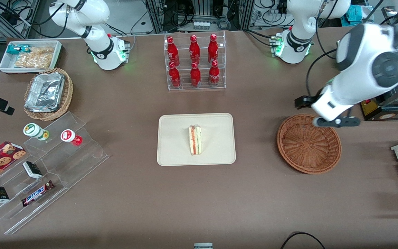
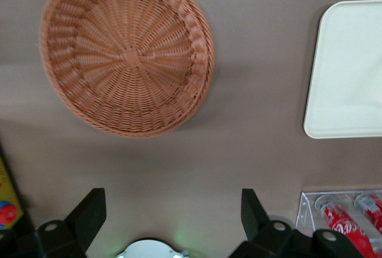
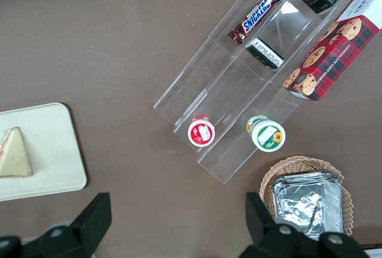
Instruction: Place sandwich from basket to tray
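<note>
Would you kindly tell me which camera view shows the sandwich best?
The front view: the whole sandwich lies on the tray, filling visible. The right wrist view catches it partly at its edge; the left wrist view, where the gripper is open, misses it.

A round, reddish-brown basket (image 1: 309, 143) is woven from rough wicker, its ribs seen plainly in the wrist view (image 2: 127, 52). A flat cream-beige rectangular tray (image 1: 176, 152) is finished matt and smooth. On it a triangular sandwich (image 1: 195, 139) of soft pale bread lies unwrapped. The brown table (image 1: 254, 207) is covered with a dull, even surface. Above the basket's rim, a black gripper (image 1: 337, 121) of matt plastic is carried, fingers spread, by a glossy white arm (image 1: 365, 69).
</note>
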Robot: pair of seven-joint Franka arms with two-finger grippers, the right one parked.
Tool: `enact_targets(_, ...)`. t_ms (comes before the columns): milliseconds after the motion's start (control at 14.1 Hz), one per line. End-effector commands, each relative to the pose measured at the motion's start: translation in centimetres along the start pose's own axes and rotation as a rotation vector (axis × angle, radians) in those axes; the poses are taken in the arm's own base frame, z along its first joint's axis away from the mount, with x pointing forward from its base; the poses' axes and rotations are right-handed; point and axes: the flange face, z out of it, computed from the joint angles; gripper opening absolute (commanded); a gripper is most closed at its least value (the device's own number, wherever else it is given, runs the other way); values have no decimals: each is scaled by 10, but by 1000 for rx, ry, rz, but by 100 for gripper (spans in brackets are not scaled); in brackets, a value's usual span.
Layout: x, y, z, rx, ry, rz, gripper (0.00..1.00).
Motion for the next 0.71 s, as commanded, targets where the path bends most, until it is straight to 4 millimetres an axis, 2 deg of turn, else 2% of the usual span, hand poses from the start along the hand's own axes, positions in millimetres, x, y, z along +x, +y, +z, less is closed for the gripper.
enact_targets(0,-15,-38,-47,-4,59,37,100)
enact_targets(212,-22,-81,-80,28,135,23,100)
enact_targets(354,-23,-96,-94,36,175,-5,100)
enact_targets(425,-22,-104,-97,29,189,-21,100)
enact_targets(637,-22,-113,-99,21,195,-42,100)
